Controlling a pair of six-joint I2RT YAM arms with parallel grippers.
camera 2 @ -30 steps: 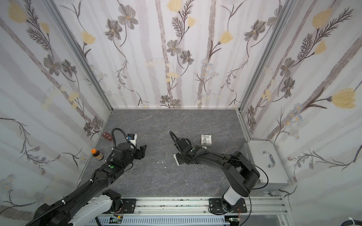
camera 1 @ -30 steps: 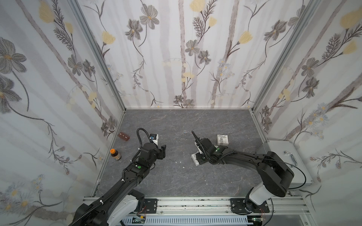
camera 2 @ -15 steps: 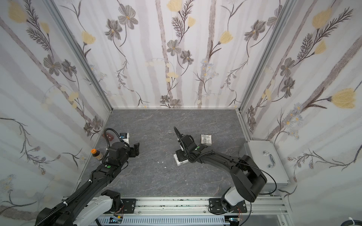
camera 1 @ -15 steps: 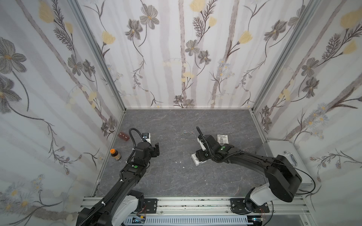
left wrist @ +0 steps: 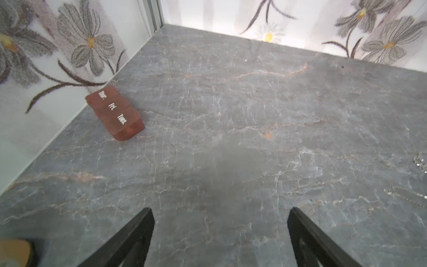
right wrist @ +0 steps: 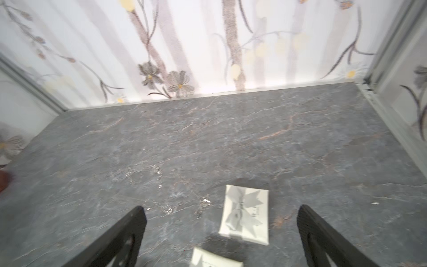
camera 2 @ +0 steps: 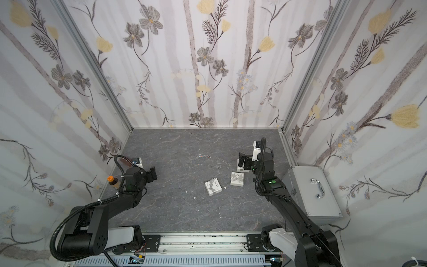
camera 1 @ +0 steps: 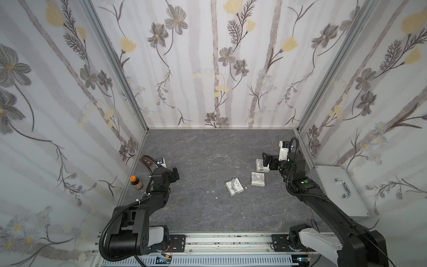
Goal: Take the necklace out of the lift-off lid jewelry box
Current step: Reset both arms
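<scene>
Necklace lies spread on the table in both top views, outside the white box parts, so it's pretty much done. Left wrist: left gripper wide and empty, only a glint of necklace in sight. Right wrist: right gripper gaping too, nothing held, necklace just ahead.

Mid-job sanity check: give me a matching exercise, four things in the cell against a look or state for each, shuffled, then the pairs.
Things:
1. necklace
2. pill organizer
3. bottle
4. metal case

States:
A. silver, handle on top, off the table
B. orange cap, standing upright
C. thin chain, spread loose on the table
D. reddish, day labels showing, lying flat

Pairs: 1-C, 2-D, 3-B, 4-A
</scene>
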